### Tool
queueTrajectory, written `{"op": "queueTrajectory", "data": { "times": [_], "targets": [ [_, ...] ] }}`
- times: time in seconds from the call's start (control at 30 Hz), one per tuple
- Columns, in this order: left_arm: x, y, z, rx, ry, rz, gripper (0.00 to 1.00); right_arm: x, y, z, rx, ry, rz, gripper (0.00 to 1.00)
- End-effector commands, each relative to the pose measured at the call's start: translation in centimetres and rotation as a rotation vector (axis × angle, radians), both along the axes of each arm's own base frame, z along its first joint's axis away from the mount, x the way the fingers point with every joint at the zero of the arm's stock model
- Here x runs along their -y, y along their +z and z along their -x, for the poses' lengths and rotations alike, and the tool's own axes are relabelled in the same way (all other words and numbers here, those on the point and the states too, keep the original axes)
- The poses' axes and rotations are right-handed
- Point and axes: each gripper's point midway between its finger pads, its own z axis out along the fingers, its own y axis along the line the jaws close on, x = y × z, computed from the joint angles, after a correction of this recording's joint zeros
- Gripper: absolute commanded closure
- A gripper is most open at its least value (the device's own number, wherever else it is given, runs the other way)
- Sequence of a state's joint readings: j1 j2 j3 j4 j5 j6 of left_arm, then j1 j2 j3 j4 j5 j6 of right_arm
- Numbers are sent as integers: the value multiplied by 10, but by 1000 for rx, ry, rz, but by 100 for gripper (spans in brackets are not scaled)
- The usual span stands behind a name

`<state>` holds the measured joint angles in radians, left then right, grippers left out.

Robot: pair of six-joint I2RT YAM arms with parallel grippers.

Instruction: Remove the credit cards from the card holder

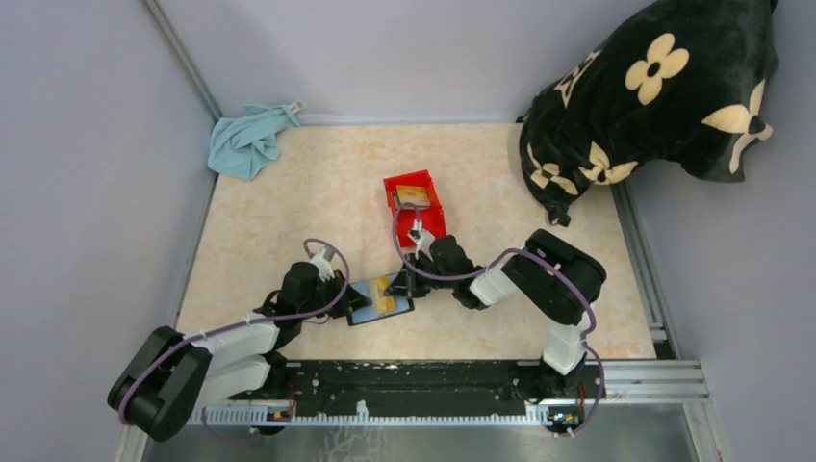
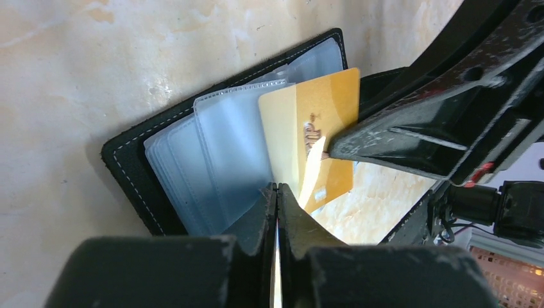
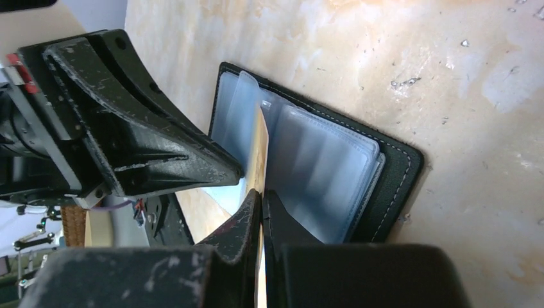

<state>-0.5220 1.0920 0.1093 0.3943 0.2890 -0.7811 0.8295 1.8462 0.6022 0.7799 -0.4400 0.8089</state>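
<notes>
open card holder (image 1: pixel 358 312) pinched from both sides, just on the near side of the red bin (image 1: pixel 390 197)

the pale marbled table (image 1: pixel 289 221) carries a black flowered pillow (image 1: pixel 654 96) far right of the bin and a blue cloth (image 1: pixel 248 140) far left of it. the holder lies open, its clear sleeves fanned up. the left gripper (image 2: pixel 277 192), near-left of the bin, is clamped tight on a clear sleeve. the right gripper (image 3: pixel 262 196), on the bin's near side, is closed thin on the edge of a gold card (image 2: pixel 321 109) standing out of the sleeves. tan cards (image 1: pixel 414 192) lie inside the bin.
</notes>
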Motion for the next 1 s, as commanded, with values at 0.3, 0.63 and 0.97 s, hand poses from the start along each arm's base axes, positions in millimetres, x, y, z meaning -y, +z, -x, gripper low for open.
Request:
{"op": "queueTrajectory", "data": {
  "times": [0.3,0.63,0.97],
  "targets": [
    [-3,43,-15,191,-42,-56,23,40,74,-22,279,-56,36,100],
    [52,137,32,456,-483,311,27,51,105,40,314,304,-9,100],
    [68,134,51,456,-621,336,31,63,135,83,319,441,-140,100]
  ]
}}
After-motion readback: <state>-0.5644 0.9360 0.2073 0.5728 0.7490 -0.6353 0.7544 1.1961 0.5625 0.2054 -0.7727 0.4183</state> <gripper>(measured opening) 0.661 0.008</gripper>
